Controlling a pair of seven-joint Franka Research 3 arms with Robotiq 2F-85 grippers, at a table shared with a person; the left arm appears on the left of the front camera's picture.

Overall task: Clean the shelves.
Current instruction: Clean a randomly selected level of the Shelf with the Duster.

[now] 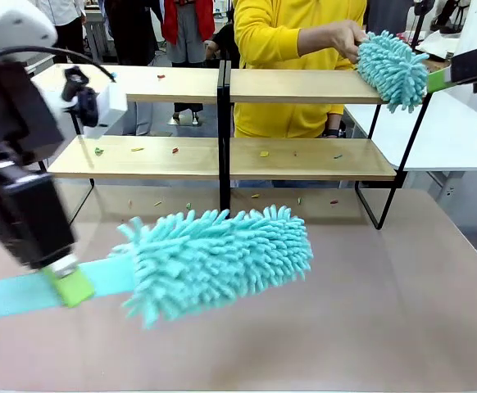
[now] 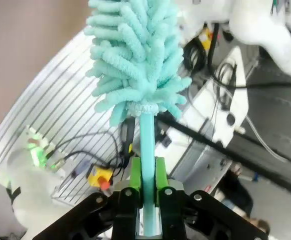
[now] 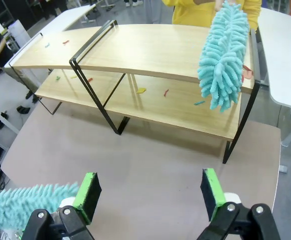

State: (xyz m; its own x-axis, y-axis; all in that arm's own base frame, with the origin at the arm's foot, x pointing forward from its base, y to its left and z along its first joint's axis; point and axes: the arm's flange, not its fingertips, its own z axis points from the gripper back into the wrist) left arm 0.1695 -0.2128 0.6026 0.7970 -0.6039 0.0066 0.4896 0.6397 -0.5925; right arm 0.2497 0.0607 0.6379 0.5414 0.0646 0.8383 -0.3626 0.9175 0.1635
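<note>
Four light-wood boards make up the shelves (image 1: 304, 164), which stand across the far half of the brown table (image 1: 378, 319), between the robot and the person. Most of the cleaning looks undone. Small coloured scraps (image 1: 174, 151) lie on the lower left board, a few more sit on the lower right board, and a red one is on the upper left board. Others are scattered on the table under the rack. The upper right board looks almost bare from the front, though the right wrist view shows a small red bit near its right end, so I judge it the furthest along and not finished.

At that right end the person's hand (image 1: 349, 37) holds a teal duster (image 1: 392, 70) against the edge of the upper right board, which looks like the only wiping under way.

The robot's own share looks barely started. The left gripper (image 1: 70, 285) is clamped on the flat teal handle of a second fluffy duster (image 1: 222, 258), its green pads (image 2: 134, 175) pressed to either side of the handle. The duster's head hangs over the table in front of the shelves, high and clear of every board. It sits nearest the lower left board, where some scraps lie, so that seems the likely place to begin.

The right gripper (image 3: 149, 184) hovers above the table to the front right of the rack with its fingers spread wide and nothing between them.
</note>
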